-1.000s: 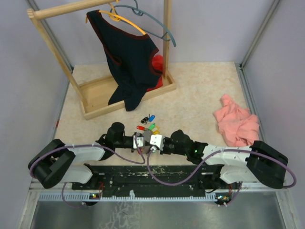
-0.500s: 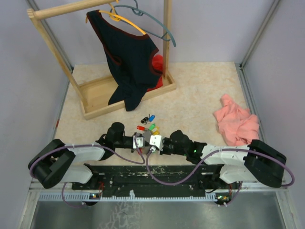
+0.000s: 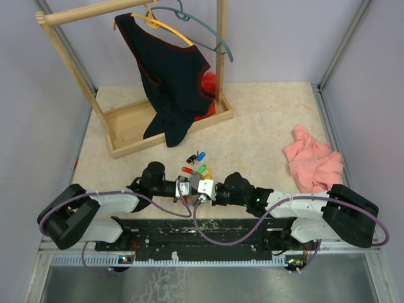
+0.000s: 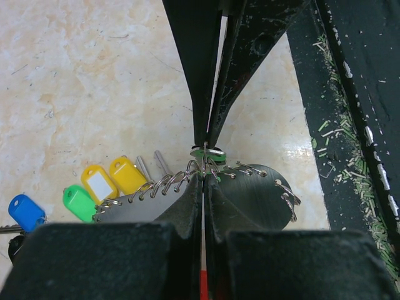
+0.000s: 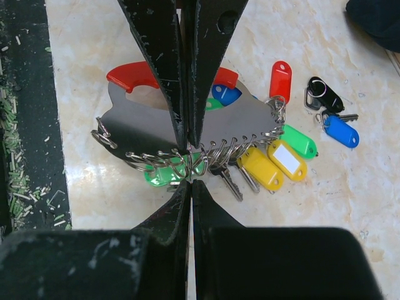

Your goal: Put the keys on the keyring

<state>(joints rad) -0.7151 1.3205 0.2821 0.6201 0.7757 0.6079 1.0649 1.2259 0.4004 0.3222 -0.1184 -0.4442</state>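
A dark shirt (image 3: 170,82) hangs from a yellow hanger (image 3: 165,26) on the wooden rack (image 3: 126,136), beside a grey hanger (image 3: 208,38). A crumpled pink cloth (image 3: 314,163) lies on the counter (image 3: 265,120).

Keyring (image 5: 142,122) between left end effector (image 4: 203,186) and right end effector (image 5: 189,187) — keys (image 3: 201,168) just behind.

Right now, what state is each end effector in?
Left end effector: closed at the keyring; hold unclear.
Right end effector: closed at the keyring; hold unclear.
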